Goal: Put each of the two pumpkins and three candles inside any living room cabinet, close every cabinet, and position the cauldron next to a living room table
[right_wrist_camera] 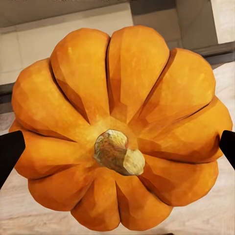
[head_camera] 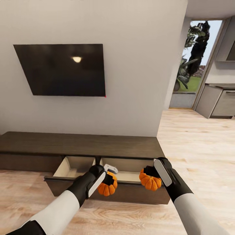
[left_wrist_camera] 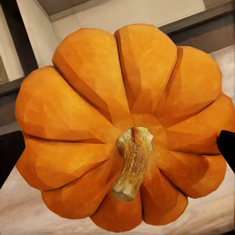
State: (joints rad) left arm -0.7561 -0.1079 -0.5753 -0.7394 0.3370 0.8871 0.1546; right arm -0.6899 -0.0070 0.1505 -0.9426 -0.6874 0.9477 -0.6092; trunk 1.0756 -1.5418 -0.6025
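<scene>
From the head view, the robot stands in front of the long dark cabinet [head_camera: 81, 143] under a black TV [head_camera: 62, 70] on the wall. One drawer [head_camera: 81, 181] is pulled out, with two pale boxes inside. The left hand [head_camera: 109, 179] pinches a pumpkin [head_camera: 107, 188] just over the front edge of the drawer. The right hand [head_camera: 150, 174] pinches the other pumpkin [head_camera: 150, 182] over the same edge, further along. Something small and white [head_camera: 111, 168] sits behind the left hand; I cannot tell what it is.

In the left wrist view, the orange pumpkin [left_wrist_camera: 122, 122] is very close, with its stem [left_wrist_camera: 131, 161] pointing at the camera. A dark fingertip [left_wrist_camera: 226, 149] presses its side. The pale drawer wall shows behind it.

In the right wrist view, the second pumpkin [right_wrist_camera: 122, 127] looks the same, with a dark fingertip [right_wrist_camera: 10, 152] on each side.

To do this well, I think each hand should go a bit further forward, so the pumpkin is over the pale inside and not the edge. Then go down low and let go softly, so it does not roll.

There is no writing or label to read.
</scene>
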